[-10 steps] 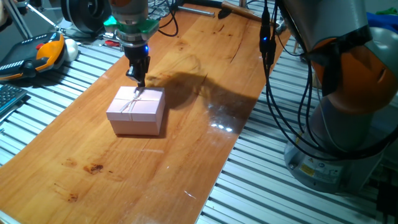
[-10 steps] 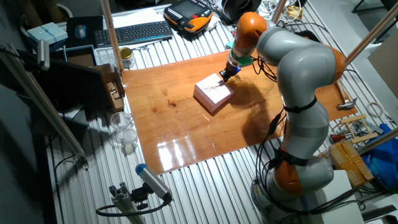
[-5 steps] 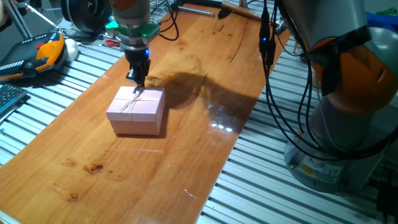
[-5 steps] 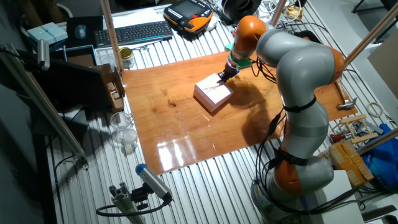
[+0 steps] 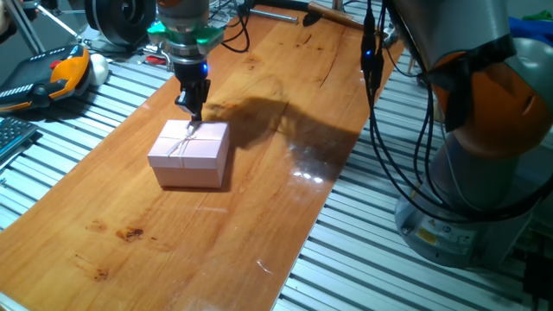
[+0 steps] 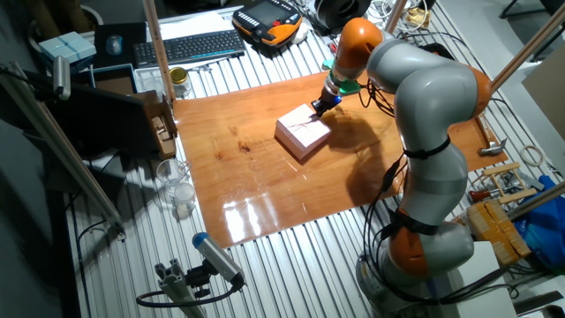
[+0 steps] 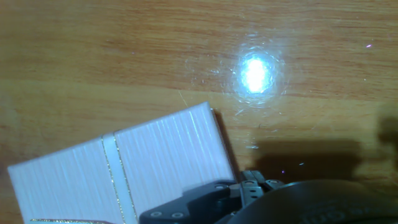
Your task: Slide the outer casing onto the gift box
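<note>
The outer casing (image 5: 192, 154) is a pale pink square cover with a thin string and bow on top. It rests flat on the wooden table (image 5: 259, 199), also seen in the other fixed view (image 6: 303, 134) and in the hand view (image 7: 124, 168). My gripper (image 5: 193, 115) hangs at the casing's far top edge, just above the bow, its thin fingers pressed together. Whether they pinch the string I cannot tell. From the other side the gripper (image 6: 315, 109) sits at the casing's rear edge. The gift box is hidden.
An orange and black teach pendant (image 5: 54, 76) lies on the slatted bench to the left, and a keyboard (image 6: 190, 46) lies behind the table. The arm's base (image 5: 479, 147) stands to the right. Hand tools (image 6: 494, 181) lie at the table's right end.
The gripper has stayed still over the casing's far edge. The casing has not moved.
</note>
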Motion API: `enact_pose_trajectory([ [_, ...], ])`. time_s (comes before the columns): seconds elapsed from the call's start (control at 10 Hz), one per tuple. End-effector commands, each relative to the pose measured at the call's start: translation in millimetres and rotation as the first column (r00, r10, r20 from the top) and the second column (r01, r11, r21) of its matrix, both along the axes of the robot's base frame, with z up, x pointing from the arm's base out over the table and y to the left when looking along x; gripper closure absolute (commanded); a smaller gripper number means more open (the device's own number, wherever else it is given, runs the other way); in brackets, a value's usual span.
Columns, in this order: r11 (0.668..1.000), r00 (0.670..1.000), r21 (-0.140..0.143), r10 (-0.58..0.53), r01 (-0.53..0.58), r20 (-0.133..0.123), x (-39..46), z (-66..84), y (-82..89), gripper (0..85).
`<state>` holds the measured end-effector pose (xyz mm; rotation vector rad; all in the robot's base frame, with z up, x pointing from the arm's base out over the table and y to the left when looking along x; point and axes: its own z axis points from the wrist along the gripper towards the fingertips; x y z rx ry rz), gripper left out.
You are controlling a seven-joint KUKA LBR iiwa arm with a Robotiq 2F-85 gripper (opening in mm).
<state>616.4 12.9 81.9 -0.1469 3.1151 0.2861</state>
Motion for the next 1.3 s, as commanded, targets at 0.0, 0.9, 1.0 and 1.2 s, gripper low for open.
enact_pose_trajectory([
  [0.0, 1.0, 1.0, 0.002, -0.003, 0.003, -0.002, -0.2, 1.0, -0.3, 85.0],
  [0.9, 0.997, 1.0, -0.074, 0.009, -0.007, 0.028, 12.1, 6.1, -13.9, 85.0],
  [1.0, 0.996, 0.999, -0.092, 0.02, -0.018, 0.028, 16.4, 8.1, -18.1, 85.0],
  [1.2, 0.993, 0.998, -0.119, 0.033, -0.027, 0.053, 17.2, 8.2, -19.2, 85.0],
])
